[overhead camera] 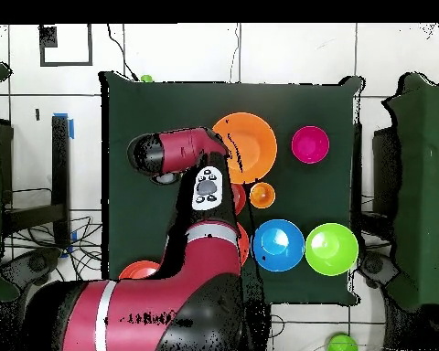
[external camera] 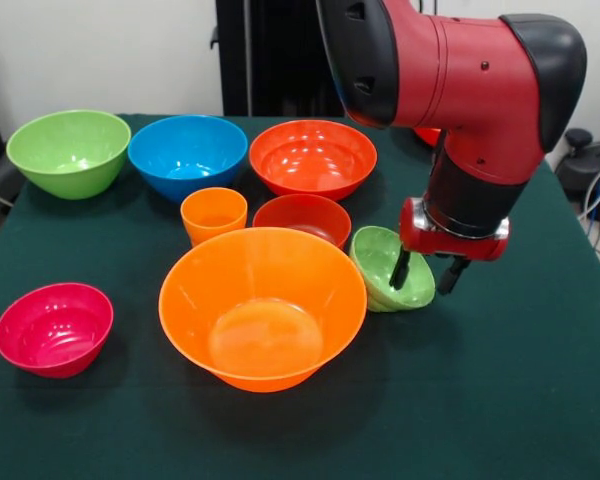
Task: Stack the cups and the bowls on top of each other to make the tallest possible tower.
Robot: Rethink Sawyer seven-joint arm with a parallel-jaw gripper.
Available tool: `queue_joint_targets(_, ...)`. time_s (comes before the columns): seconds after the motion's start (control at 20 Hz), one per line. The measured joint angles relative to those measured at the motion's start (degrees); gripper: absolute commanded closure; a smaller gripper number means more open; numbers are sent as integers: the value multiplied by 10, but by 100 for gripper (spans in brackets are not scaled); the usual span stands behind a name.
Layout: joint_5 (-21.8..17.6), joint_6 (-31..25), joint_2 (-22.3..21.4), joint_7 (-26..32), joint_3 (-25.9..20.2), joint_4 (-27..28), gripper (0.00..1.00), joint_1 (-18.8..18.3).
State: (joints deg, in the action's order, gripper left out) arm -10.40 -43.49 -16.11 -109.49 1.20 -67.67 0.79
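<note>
The largest orange bowl (external camera: 263, 305) (overhead camera: 251, 137) stands upright at the table's middle. A small green bowl (external camera: 385, 262) leans tilted against its right side. My gripper (external camera: 425, 276) is open at that bowl's rim, one finger inside it and the other outside. An orange cup (external camera: 213, 213) (overhead camera: 262, 195) and a small red-orange bowl (external camera: 302, 217) stand just behind the orange bowl. Nothing is stacked. The overhead view hides the gripper and the small green bowl under the arm. I see no translucent green cup on the table.
A green bowl (external camera: 68, 150) (overhead camera: 331, 249), a blue bowl (external camera: 187, 155) (overhead camera: 278, 245) and a red-orange bowl (external camera: 312, 158) line the far side. A pink bowl (external camera: 54, 328) (overhead camera: 310, 144) sits near left. Another red-orange bowl (overhead camera: 139, 270) lies beside the arm.
</note>
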Motion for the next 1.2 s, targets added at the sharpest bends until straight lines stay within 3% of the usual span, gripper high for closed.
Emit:
queue_joint_targets(0.75, 2, 0, 4, 0, -5, 0, 0, 1)
queue_joint_targets(1.15, 2, 0, 10, 0, 34, 8, 0, 27)
queue_joint_targets(1.2, 2, 0, 10, 0, 40, 9, 100, 31)
